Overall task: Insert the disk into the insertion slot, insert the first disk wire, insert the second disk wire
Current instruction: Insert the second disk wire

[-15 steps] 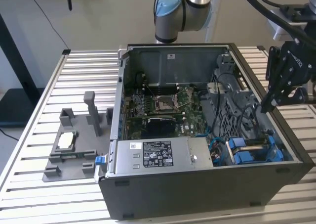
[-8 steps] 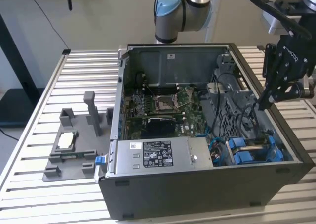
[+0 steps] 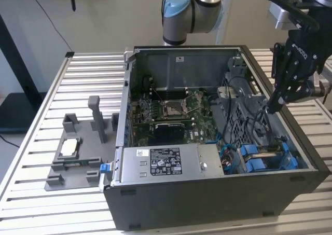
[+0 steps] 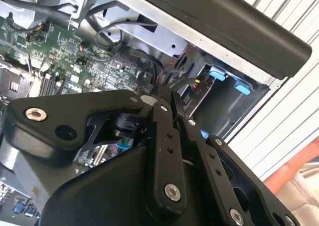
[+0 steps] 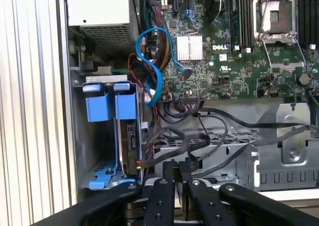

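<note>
**Nearly closed, the gripper (image 3: 271, 108) is hanging near the insertion slot (image 5: 99, 146)**

An open tower computer case (image 3: 218, 193) is lying on its side on a ribbed aluminium table (image 3: 31, 193), with a pale wall standing behind it. One robot arm (image 3: 179, 14) is reaching down from above, and its one gripper is dipping into the case at the exterior view's right. Its two fingers (image 5: 163, 191) are sitting almost together, leaving only a thin gap. Several black cables (image 5: 209, 131) are crossing at the fingertips, and I cannot tell whether the fingers are pinching one of them. The disk (image 5: 130, 143) is sitting in the insertion slot, showing only a narrow end edge beside two blue tabs (image 5: 97, 109); its label is hidden. One light blue data cable (image 5: 157, 71) is looping away from the motherboard (image 5: 239, 71). One grey power-supply box (image 3: 161, 162) is lying along the case's near wall. One grey fixture block (image 3: 78, 157) is resting on the table beside the case, at the exterior view's left.
</note>
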`<state>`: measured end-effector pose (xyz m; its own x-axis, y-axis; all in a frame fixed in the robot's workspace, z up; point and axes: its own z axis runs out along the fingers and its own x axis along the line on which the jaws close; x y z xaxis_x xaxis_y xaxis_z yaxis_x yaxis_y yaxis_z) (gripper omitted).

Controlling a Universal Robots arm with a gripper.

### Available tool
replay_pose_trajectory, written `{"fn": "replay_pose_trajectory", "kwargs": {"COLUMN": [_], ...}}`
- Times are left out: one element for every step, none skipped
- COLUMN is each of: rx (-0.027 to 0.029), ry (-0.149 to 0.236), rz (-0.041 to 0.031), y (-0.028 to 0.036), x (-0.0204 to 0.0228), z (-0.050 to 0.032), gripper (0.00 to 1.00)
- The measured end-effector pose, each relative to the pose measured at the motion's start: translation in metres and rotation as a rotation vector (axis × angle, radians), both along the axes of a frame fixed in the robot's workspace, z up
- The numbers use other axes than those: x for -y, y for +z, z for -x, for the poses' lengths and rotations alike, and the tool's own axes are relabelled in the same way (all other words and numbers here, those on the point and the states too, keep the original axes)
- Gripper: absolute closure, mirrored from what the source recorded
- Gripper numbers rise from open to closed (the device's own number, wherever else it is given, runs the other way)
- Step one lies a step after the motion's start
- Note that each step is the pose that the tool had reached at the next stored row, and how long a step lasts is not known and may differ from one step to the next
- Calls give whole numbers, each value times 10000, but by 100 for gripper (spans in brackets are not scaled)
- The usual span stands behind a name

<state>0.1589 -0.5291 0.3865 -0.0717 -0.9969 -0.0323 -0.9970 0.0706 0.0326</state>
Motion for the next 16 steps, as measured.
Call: {"fn": "replay_pose_trajectory", "kwargs": {"rx": [-1, -3, -4, -5, -5, -5, -4, -4, -3, -3, 0, 2, 5, 6, 7, 7], "ry": [15, 30, 48, 68, 90, 115, 147, 186, 237, 297, 360, 416, 462, 490, 496, 499], "rz": [56, 114, 185, 266, 365, 486, 622, 755, 873, 958, 991, 998, 998, 1001, 1003, 1002], "y": [6, 11, 16, 20, 23, 24, 24, 24, 23, 24, 23, 24, 25, 31, 39, 41], "x": [-7, -12, -16, -20, -22, -22, -23, -23, -24, -25, -30, -37, -50, -66, -81, -91], "z": [13, 25, 36, 47, 60, 75, 94, 109, 124, 136, 145, 152, 157, 158, 163, 170], "gripper": [84, 84, 84, 84, 84, 84, 84, 84, 84, 84, 84, 84, 84, 84, 84, 84]}}
